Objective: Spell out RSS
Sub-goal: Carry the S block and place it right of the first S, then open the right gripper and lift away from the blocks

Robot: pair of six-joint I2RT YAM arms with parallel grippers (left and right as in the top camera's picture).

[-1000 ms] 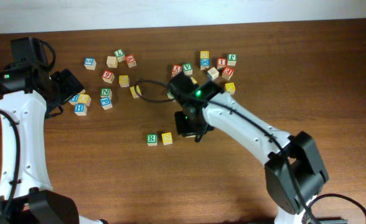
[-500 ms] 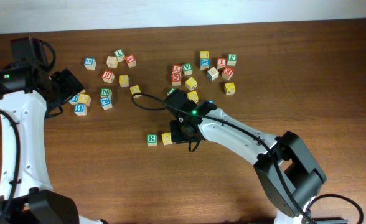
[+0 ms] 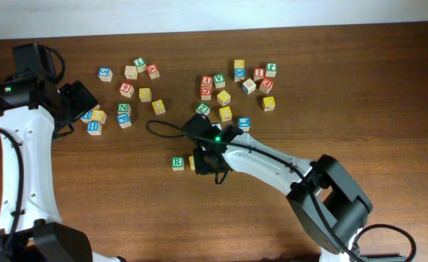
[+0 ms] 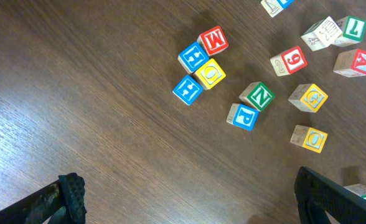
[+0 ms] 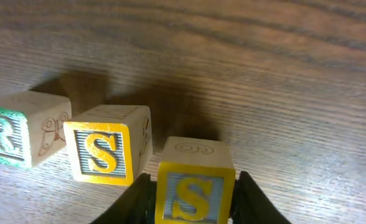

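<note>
S cubes [image 5: 102, 152] two, R cube [image 5: 9, 134] one

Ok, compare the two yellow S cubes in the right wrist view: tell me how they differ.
The farther S cube stands free, close beside the R cube; the nearer S cube sits between the jaws of the right gripper. The farther S cube is turned, showing a side face; the nearer S cube faces the camera squarely. Both are wooden with a yellow-bordered yellow S.
</note>
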